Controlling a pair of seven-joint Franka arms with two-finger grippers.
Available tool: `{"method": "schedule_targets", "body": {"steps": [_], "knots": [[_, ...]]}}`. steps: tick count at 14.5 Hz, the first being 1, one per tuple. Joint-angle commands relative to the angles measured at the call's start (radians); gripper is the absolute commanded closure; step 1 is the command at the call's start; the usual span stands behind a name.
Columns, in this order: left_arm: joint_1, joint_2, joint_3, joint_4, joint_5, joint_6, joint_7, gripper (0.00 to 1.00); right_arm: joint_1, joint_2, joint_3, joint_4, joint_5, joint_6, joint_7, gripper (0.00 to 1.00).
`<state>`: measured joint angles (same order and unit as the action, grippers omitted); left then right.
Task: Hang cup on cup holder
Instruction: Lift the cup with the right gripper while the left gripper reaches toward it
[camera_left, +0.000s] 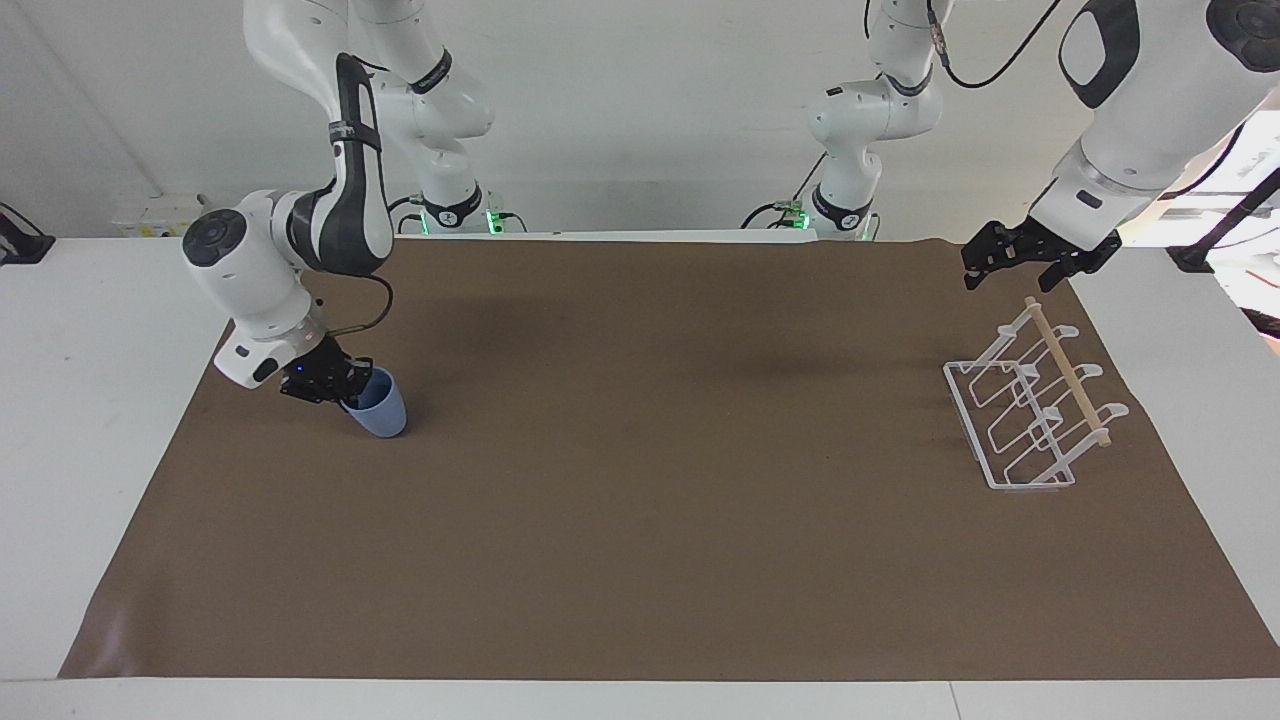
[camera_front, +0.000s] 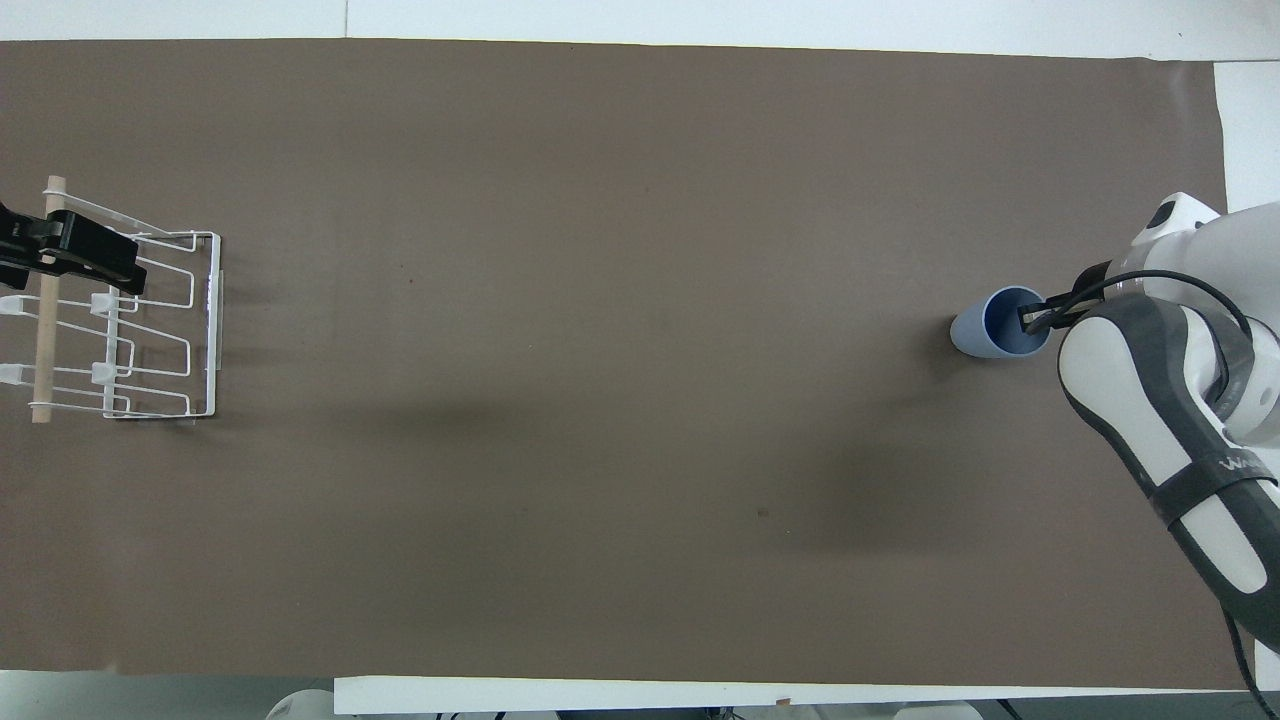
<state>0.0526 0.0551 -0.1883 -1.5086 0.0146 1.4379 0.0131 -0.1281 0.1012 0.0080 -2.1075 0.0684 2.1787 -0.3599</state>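
Observation:
The light-blue cup (camera_left: 380, 408) stands on the brown mat near the right arm's end of the table, tilted slightly; it also shows in the overhead view (camera_front: 985, 330). My right gripper (camera_left: 342, 387) is at the cup's rim, one finger inside the cup and one outside, shut on the wall; in the overhead view (camera_front: 1035, 318) the inner finger shows in the cup's mouth. The white wire cup holder (camera_left: 1030, 410) with its wooden rod stands at the left arm's end (camera_front: 130, 330). My left gripper (camera_left: 1003, 272) waits open in the air over the holder.
The brown mat (camera_left: 640, 500) covers most of the white table (camera_left: 80, 400). The holder and the cup are a long way apart, with bare mat between them.

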Motion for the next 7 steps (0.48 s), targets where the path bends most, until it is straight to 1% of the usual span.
{"method": "schedule_targets", "body": {"steps": [1, 2, 5, 6, 7], "knots": [[0.004, -0.028, -0.002, -0.035, 0.016, 0.022, -0.010, 0.00, 0.022, 0.002, 0.013, 0.142, 0.033, -0.208, -0.039, 1.00], [0.004, -0.028, -0.002, -0.035, 0.016, 0.022, -0.012, 0.00, 0.036, -0.008, 0.017, 0.162, 0.095, -0.273, -0.054, 1.00], [-0.007, -0.026, -0.003, -0.030, 0.010, 0.027, -0.019, 0.00, 0.041, -0.028, 0.018, 0.164, 0.432, -0.379, -0.060, 1.00], [-0.007, -0.024, -0.007, -0.028, -0.005, 0.027, -0.062, 0.00, 0.041, -0.029, 0.018, 0.161, 0.540, -0.387, -0.060, 1.00], [-0.014, -0.024, -0.008, -0.027, -0.040, 0.029, -0.184, 0.00, 0.042, -0.031, 0.018, 0.156, 0.642, -0.387, -0.059, 1.00]]}}
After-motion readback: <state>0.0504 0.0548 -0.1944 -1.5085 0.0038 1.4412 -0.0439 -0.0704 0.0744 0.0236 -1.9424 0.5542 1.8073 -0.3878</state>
